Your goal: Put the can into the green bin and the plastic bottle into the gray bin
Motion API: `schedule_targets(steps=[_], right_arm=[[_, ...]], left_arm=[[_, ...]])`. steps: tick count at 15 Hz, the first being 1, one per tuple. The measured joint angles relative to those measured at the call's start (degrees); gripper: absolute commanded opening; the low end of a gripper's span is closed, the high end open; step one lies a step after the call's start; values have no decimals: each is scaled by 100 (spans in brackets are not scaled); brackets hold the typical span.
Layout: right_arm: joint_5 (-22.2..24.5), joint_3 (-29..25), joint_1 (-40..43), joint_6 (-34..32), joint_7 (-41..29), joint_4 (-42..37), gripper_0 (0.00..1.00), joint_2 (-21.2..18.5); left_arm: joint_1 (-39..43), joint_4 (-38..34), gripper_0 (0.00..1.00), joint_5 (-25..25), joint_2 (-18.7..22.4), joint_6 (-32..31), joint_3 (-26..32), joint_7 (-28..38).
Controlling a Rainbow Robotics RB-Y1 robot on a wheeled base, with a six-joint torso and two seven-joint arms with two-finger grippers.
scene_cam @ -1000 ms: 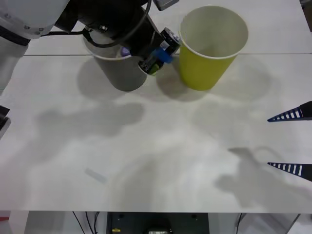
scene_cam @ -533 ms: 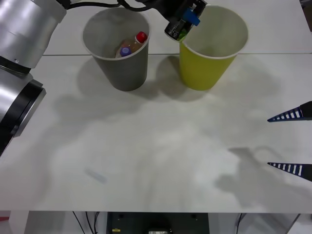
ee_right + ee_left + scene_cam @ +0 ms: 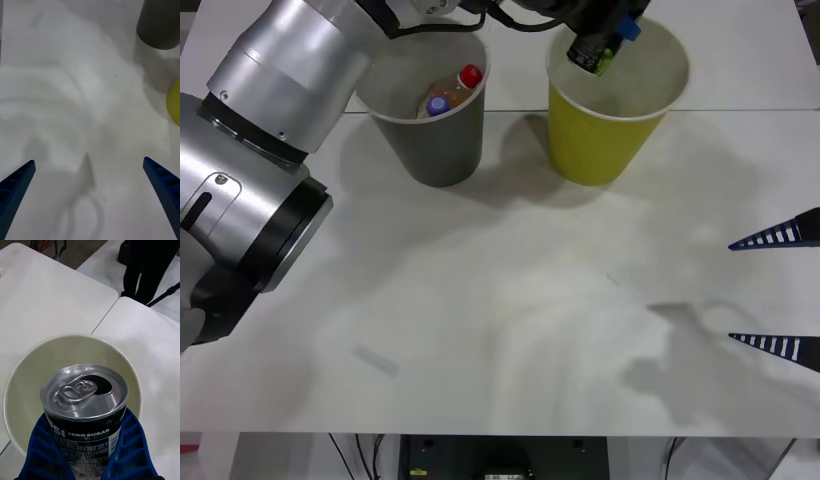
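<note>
- left gripper (image 3: pixel 90 450) clamps the can (image 3: pixel 85 405), held right over the green bin (image 3: pixel 612 150) mouth, so it drops straight in
- right gripper (image 3: pixel 90 187) wide open, idle

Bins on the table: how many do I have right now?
2. The gray bin stands at the far left with a bottle inside; the green bin stands to its right, where the left gripper holds the can above its opening.
</note>
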Motion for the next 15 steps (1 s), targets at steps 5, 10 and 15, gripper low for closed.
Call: schedule_targets(steps=[5,10,15], right_arm=[[0,0,0,0,0,0,100,0],[0,0,0,0,0,0,100,0],[0,0,0,0,0,0,100,0]], left_arm=[[-447,1049,17,-117,-406,598,-18,-115],[-453,1073,100,-133,-452,616,-18,-209],[-447,1072,100,-25,-336,582,-259,-349]])
